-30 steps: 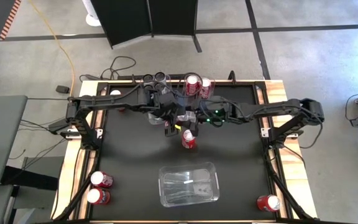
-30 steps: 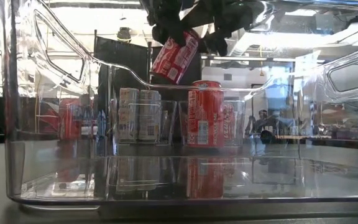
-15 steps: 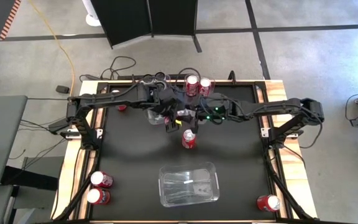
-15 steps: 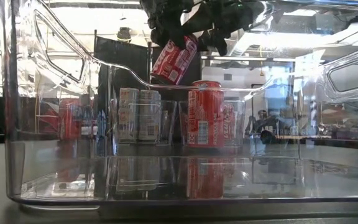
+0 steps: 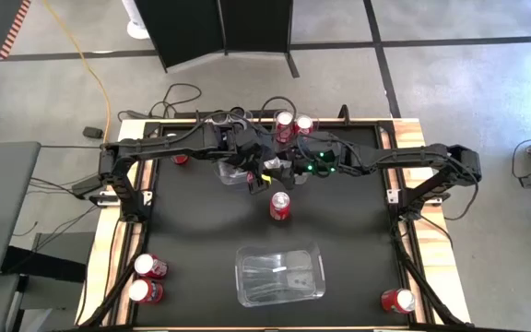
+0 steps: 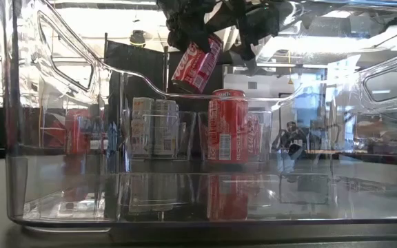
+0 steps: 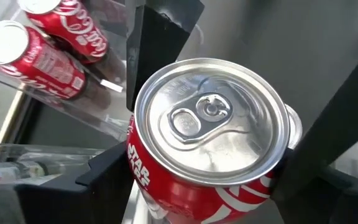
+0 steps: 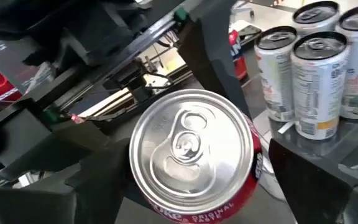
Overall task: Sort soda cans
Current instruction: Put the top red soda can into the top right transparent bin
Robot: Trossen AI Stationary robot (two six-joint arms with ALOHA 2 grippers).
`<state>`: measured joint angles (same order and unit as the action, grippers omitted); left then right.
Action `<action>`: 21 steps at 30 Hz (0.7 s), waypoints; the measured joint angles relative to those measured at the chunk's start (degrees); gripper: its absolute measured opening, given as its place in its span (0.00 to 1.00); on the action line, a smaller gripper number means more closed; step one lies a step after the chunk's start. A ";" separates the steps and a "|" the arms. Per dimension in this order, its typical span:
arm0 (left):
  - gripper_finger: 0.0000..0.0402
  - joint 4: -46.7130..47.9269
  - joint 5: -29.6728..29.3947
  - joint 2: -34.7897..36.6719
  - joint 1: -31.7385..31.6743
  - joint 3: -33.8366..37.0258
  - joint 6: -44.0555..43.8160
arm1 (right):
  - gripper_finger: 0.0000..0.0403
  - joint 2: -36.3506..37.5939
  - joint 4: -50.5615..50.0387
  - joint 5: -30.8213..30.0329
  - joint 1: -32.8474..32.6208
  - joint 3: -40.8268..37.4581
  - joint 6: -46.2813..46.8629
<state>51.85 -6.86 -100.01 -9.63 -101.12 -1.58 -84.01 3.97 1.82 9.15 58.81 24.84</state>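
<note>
The red soda can [image 6: 196,67] hung tilted above the tabletop [image 5: 192,231], clamped in the left hand [image 7: 207,168], lifted slightly since a second earlier toward the back bin [image 5: 313,140], while the right hand [image 8: 185,186], now spread wide, had its fingers around the same can.
</note>
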 joint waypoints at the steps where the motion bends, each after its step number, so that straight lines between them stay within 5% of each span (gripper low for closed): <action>1: 0.77 0.03 0.24 0.00 0.03 0.00 -0.04 | 0.93 0.00 0.25 -0.01 -0.09 0.00 -0.05; 14: 0.77 -1.51 -1.08 0.00 0.33 0.00 -0.39 | 0.63 0.00 0.99 -0.84 -0.03 -0.04 -2.24; 21: 0.78 -1.45 -0.84 0.00 0.13 0.00 -0.24 | 0.63 -0.04 1.16 -0.82 0.02 -0.04 -2.68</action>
<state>50.41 -7.70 -100.01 -9.50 -101.12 -1.83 -84.05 5.13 0.99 9.17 58.76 22.16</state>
